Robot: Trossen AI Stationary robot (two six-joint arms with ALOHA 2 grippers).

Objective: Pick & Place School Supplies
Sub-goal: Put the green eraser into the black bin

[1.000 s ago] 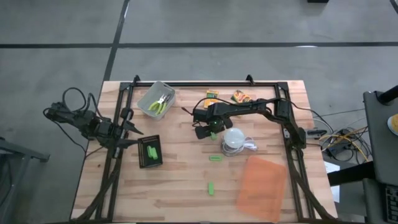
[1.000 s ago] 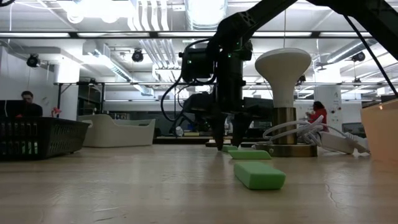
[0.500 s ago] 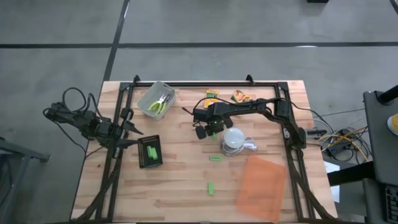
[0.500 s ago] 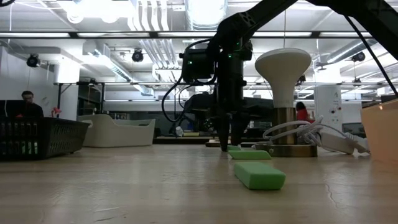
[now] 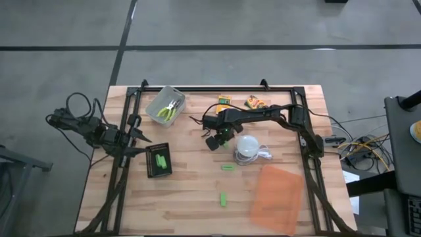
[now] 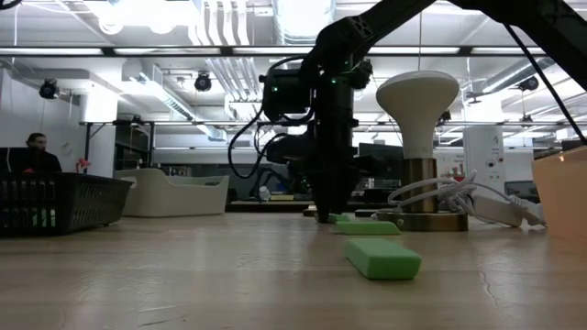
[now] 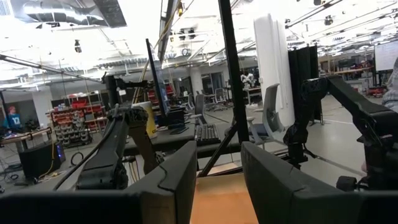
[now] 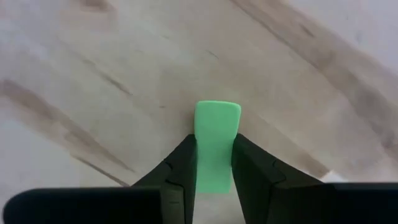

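Note:
My right gripper [image 5: 222,137] stands at the table's middle, pointing straight down, shut on a stubby bright-green stick [image 8: 216,142] that lies on the wood. Two more green sticks [image 5: 228,167] [image 5: 223,198] lie nearer the front edge. A black tray [image 5: 158,161] at the left holds green sticks. Plier-like tools [image 5: 170,109] lie in a clear bin [image 5: 160,100], and orange-yellow boxes [image 5: 224,102] [image 5: 255,102] lie at the back. My left gripper [image 7: 219,186] waits at the left edge, raised and open, holding nothing. My right gripper pinches the green stick's two long sides [image 8: 199,155] between its two fingers [image 8: 249,165]. They come from above, pointing down, and lie across the stick. One rounded end [image 8: 217,112] juts out past them. The stick lies flat on the table.
A white lamp [image 5: 247,148] with its cord stands just right of my right gripper. A big translucent orange sheet [image 5: 276,197] lies at the front right. A black frame [image 5: 197,88] runs along the table's back and sides. Bare wood lies between the black tray and the loose sticks.
My right gripper has stayed over the same spot, rolled about its own downward-pointing axis, and shut its fingers onto the green stick. The stick still lies on the table.

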